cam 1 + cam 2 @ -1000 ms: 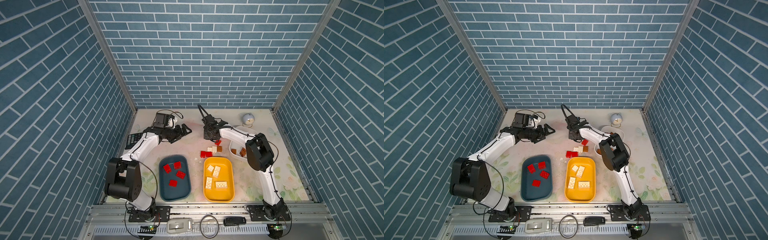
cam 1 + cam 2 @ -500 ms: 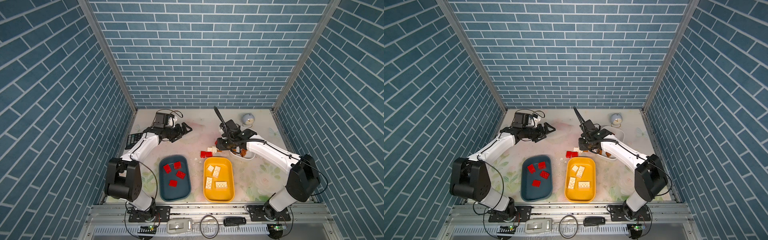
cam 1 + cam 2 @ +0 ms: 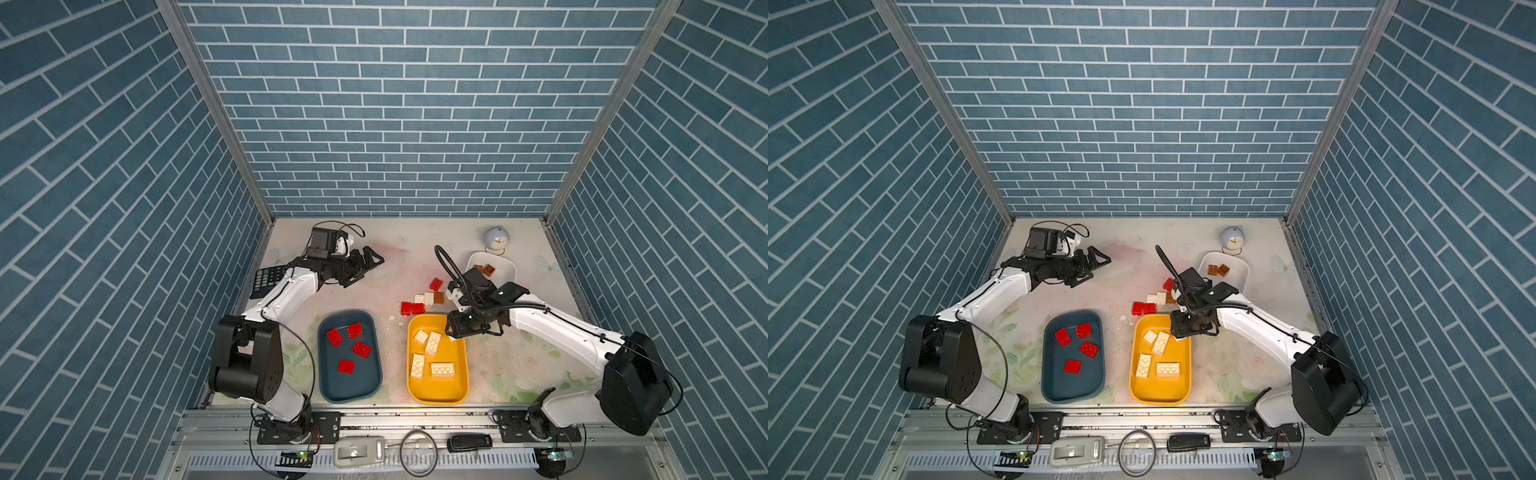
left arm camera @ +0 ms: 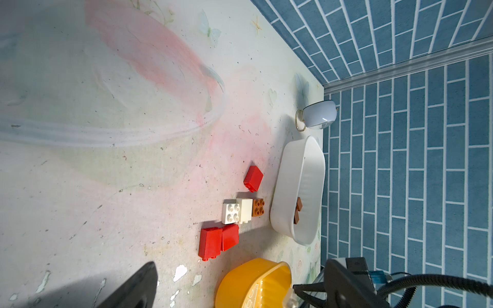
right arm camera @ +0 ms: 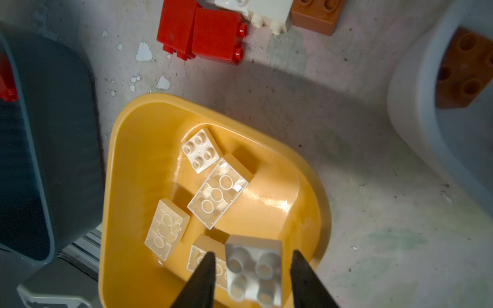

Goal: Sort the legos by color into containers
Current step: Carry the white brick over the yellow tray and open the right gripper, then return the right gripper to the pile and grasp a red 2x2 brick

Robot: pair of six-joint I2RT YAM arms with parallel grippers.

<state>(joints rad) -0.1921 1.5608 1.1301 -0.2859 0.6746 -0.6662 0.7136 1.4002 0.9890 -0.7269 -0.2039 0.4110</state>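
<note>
Swung from the loose pile to the yellow tray, the right gripper has parted its fingers. A cream-white brick sits between them with a gap on each side, above four cream-white legos already in the tray. The left gripper hovers over bare tabletop near the calculator, fingers spread wide, holding nothing.

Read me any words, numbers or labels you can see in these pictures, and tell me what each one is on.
No text can be read in any view.
calculator: key markings too small to read.
clock: dial marks too small to read.
yellow tray: raised marking on its wall, too blurred to read.
</note>
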